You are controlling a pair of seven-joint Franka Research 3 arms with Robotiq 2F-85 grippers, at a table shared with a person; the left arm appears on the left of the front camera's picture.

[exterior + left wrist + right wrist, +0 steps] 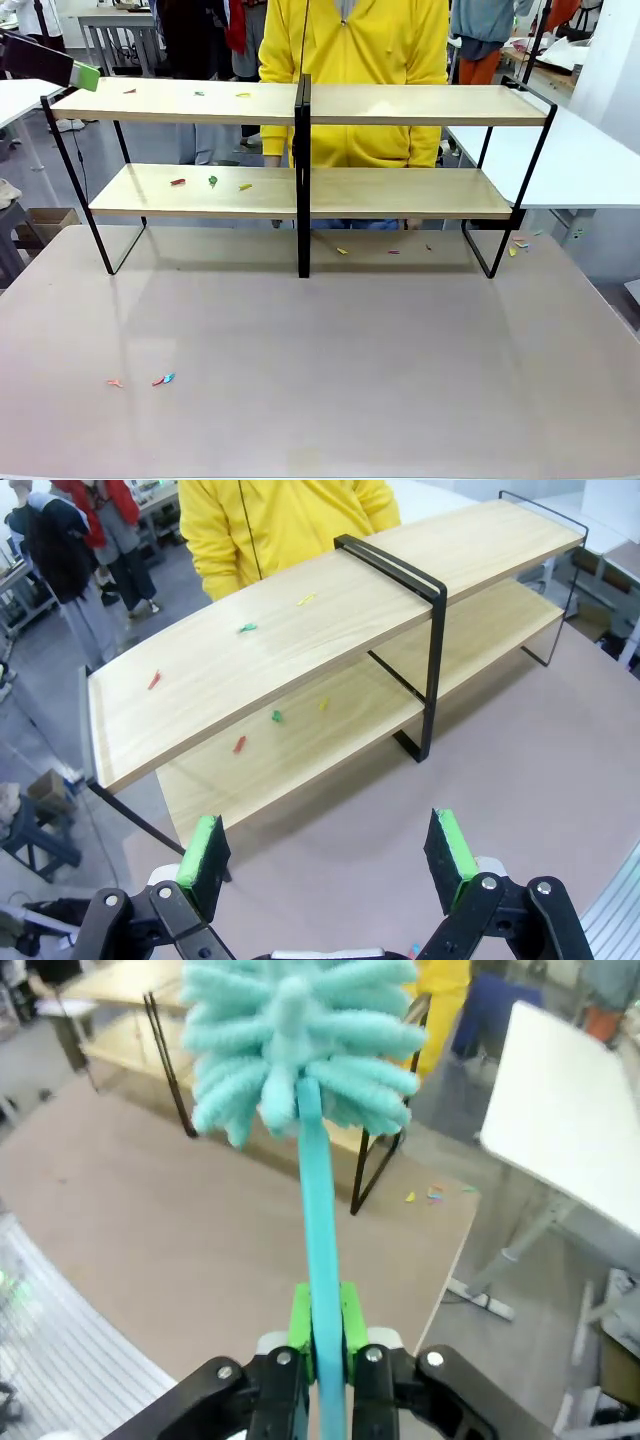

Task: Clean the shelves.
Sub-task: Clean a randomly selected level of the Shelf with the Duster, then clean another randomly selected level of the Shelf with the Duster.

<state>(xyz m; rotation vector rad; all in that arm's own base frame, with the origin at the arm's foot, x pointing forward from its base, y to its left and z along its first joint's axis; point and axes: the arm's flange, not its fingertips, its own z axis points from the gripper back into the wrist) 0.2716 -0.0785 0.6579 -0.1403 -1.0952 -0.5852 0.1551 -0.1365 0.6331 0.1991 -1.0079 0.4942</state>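
Observation:
The shelves (pixel 420 103) stand across the far part of the table, two light-wood boards on a black frame. Small coloured scraps (pixel 199 93) lie on the left half of the top board, and more scraps (pixel 212 181) lie on the left half of the lower board. My left gripper (pixel 85 76) hovers off the top board's left end. In the left wrist view it (pixel 327 855) is open and empty, looking down on the shelves (pixel 200 695). My right gripper (pixel 322 1325) is shut on the handle of a teal duster (pixel 300 1040), off the right end of the shelves (pixel 110 1040).
A person in a yellow jacket (pixel 355 60) stands right behind the shelves. Loose scraps (pixel 165 379) lie on the near left of the table, others (pixel 342 250) under the shelves and by the right leg (pixel 518 244). A white table (pixel 580 160) adjoins on the right.

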